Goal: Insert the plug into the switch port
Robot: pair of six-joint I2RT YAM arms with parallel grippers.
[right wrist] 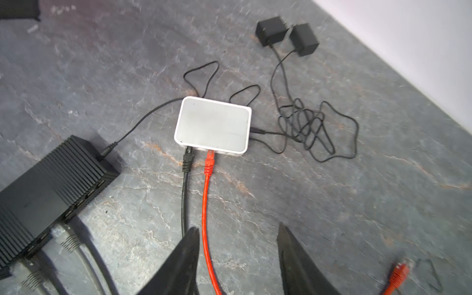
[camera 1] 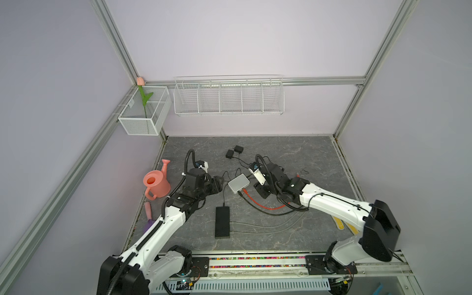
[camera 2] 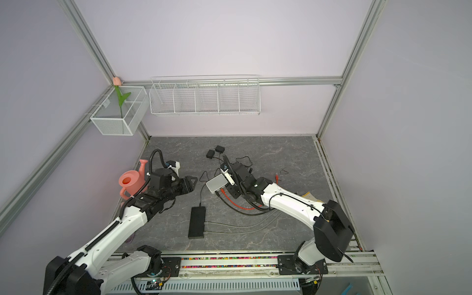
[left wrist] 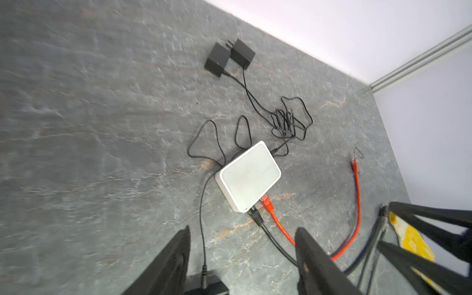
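Both arms reached low and inward over the grey, veined, stone-patterned surface (camera 1: 306, 158). The left gripper (left wrist: 244, 229) had its black tapered fingers spread apart and held nothing. The right gripper (right wrist: 237, 227) was spread too and empty, with the red cable (right wrist: 204, 204) lying loose on the surface below the gap. The ribbed red plug (right wrist: 209, 159) sat in a port of the smooth, white, round-cornered switch (right wrist: 213, 125), just beside a black plug (right wrist: 187, 159).

Even, soft light; both wrist views sharp in the middle, soft towards the edges, edges warped.
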